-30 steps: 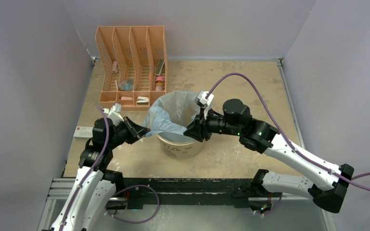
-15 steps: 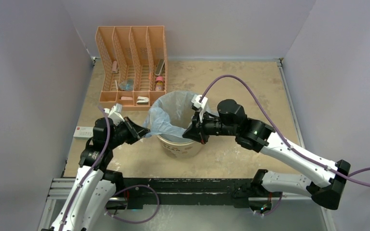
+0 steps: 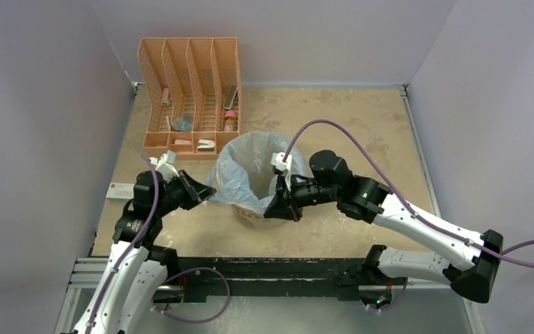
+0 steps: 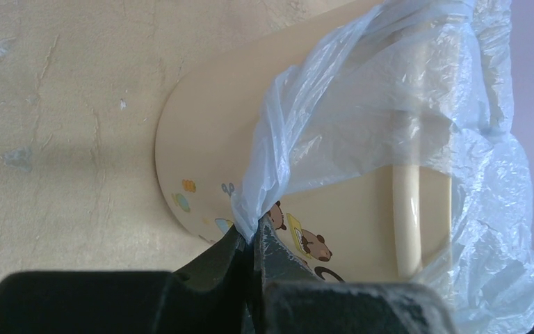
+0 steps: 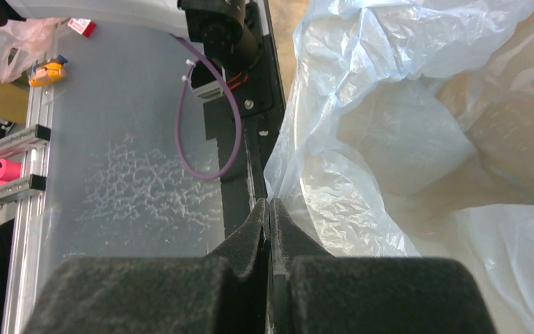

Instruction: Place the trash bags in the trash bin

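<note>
Now we log: right gripper (image 3: 276, 209) clamps bag (image 3: 247, 167), newly drawn over bin's (image 3: 256, 218) 6 o'clock rim; left gripper (image 3: 209, 193) pinches bag at 9 o'clock; lining looks nearly seated.

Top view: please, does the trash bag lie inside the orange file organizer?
No, the trash bag drapes over the cream trash bin, outside the file organizer.
</note>
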`<state>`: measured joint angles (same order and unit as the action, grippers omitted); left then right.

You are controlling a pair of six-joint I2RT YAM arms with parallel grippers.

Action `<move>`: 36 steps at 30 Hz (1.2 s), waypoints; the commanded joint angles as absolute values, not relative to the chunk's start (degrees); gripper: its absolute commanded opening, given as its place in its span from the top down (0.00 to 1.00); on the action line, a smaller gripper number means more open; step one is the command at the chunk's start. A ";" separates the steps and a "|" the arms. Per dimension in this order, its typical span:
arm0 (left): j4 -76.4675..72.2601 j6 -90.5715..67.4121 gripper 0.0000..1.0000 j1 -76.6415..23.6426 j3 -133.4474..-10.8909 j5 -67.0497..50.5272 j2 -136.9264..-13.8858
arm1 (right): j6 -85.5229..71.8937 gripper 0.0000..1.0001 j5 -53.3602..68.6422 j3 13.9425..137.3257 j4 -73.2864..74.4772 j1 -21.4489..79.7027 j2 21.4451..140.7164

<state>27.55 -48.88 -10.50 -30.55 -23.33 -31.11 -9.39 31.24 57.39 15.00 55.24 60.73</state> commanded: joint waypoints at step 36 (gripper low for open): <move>44.28 -59.45 0.15 -10.20 -41.16 -17.20 -11.06 | -15.20 1.00 18.98 56.58 12.57 58.36 63.41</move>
<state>47.29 -58.08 -10.50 -38.81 -10.90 -12.14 -14.50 20.16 55.72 15.11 58.48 64.05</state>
